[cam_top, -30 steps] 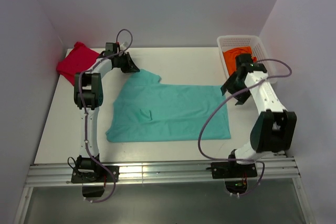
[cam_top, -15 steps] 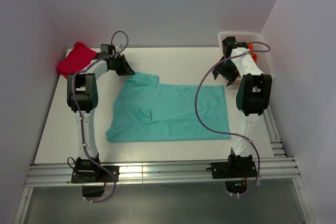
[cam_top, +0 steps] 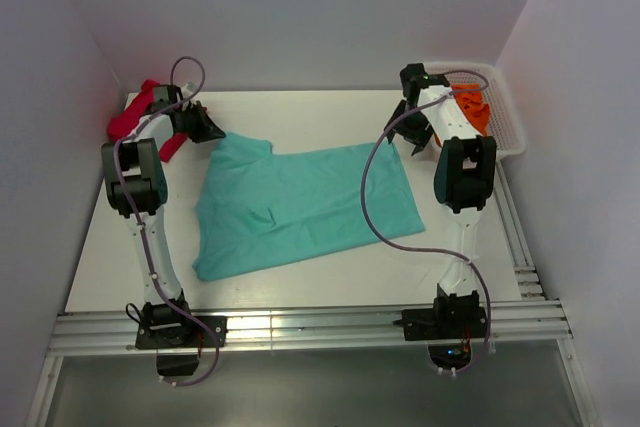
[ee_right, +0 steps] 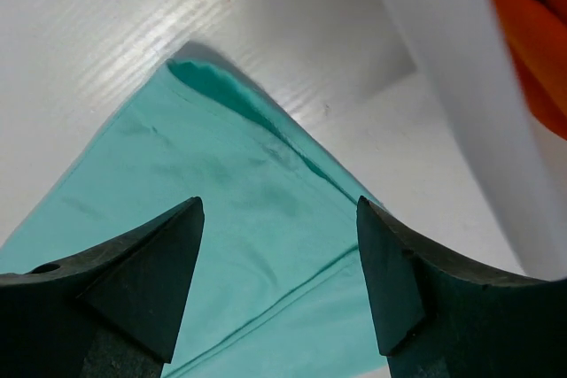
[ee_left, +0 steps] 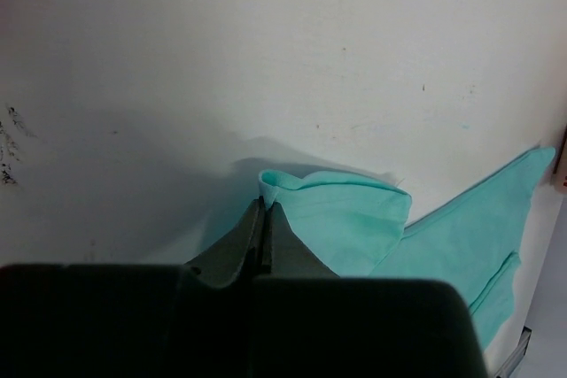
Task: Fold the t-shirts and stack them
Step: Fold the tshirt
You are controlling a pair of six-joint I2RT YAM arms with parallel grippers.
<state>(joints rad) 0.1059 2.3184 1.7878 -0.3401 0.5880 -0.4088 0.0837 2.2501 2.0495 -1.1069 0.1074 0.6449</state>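
Left fingers clamp the teal t-shirt, right fingers gape open over it

You have the teal-green t-shirt spread flat across the middle of the table, slightly skewed, with a small wrinkle near its centre. Its far-left corner is lifted and pinched in the left gripper. The crimson-red t-shirt sits bunched at the far-left corner. The orange t-shirt lies crumpled in the white basket, far right.
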